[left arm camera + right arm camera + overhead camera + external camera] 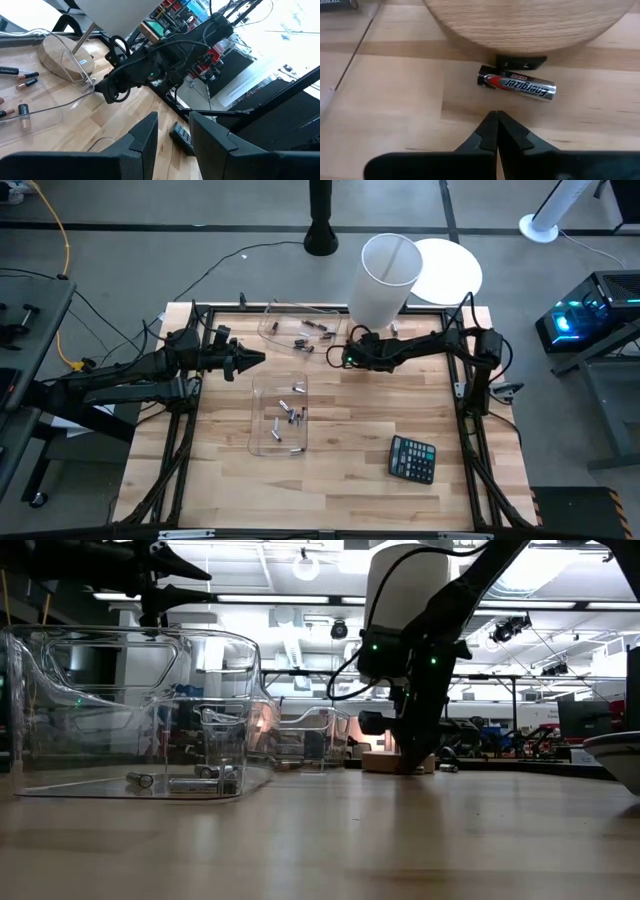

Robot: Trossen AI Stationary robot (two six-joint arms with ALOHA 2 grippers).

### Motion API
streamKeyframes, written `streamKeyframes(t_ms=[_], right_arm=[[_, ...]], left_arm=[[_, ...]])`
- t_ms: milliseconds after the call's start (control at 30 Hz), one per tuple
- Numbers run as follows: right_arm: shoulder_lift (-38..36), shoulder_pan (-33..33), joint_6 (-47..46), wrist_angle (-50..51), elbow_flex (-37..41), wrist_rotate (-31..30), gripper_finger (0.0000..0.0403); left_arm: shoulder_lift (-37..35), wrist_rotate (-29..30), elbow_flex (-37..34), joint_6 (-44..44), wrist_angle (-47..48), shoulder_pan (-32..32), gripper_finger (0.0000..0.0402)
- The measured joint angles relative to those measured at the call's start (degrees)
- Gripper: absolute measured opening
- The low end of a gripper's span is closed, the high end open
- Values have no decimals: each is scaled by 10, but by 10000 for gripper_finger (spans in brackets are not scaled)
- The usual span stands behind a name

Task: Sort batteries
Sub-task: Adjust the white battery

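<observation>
A silver Energizer battery (pixel 516 86) lies on its side on the wooden table, right against a round wooden base (pixel 530 25). My right gripper (pixel 496 122) is shut and points down, its tips a short way from that battery without touching it; it also shows low over the table (pixel 345 358) (pixel 415 755). Several batteries lie in the far clear tray (pixel 300 330) and several more in the near clear tray (pixel 280 412) (pixel 180 780). My left gripper (pixel 175 132) is open and raised over the table's left side (pixel 250 360), touching nothing.
A tall white cylinder (pixel 385 278) on the wooden base stands at the far edge beside my right gripper, with a white disc (pixel 445 268) behind it. A black calculator (pixel 412 458) lies near the right front. Bare wood shows between the trays and the calculator.
</observation>
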State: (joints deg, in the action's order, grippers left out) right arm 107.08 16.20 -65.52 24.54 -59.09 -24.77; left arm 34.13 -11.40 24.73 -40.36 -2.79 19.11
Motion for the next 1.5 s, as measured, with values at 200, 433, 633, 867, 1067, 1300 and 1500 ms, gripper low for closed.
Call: streamKeyframes(t_ms=[200,433,633,867,1067,1300,1500], right_arm=[[-17,-62,0,2,-1,73,0],[-115,-140,-68,143,-1,5,0],[-147,-75,-53,160,-1,-60,0],[-69,12,47,-12,-1,34,0],[-43,26,39,-11,-1,36,0],[-43,29,44,4,-1,29,0],[-43,31,45,21,-1,40,0]], left_arm=[[0,0,0,0,0,0,106],[0,0,0,1,2,0,106],[1,0,0,1,2,0,106],[1,-1,0,0,1,0,106],[1,-6,0,0,6,0,106],[1,-6,0,0,7,0,106],[1,-6,0,0,19,0,106]])
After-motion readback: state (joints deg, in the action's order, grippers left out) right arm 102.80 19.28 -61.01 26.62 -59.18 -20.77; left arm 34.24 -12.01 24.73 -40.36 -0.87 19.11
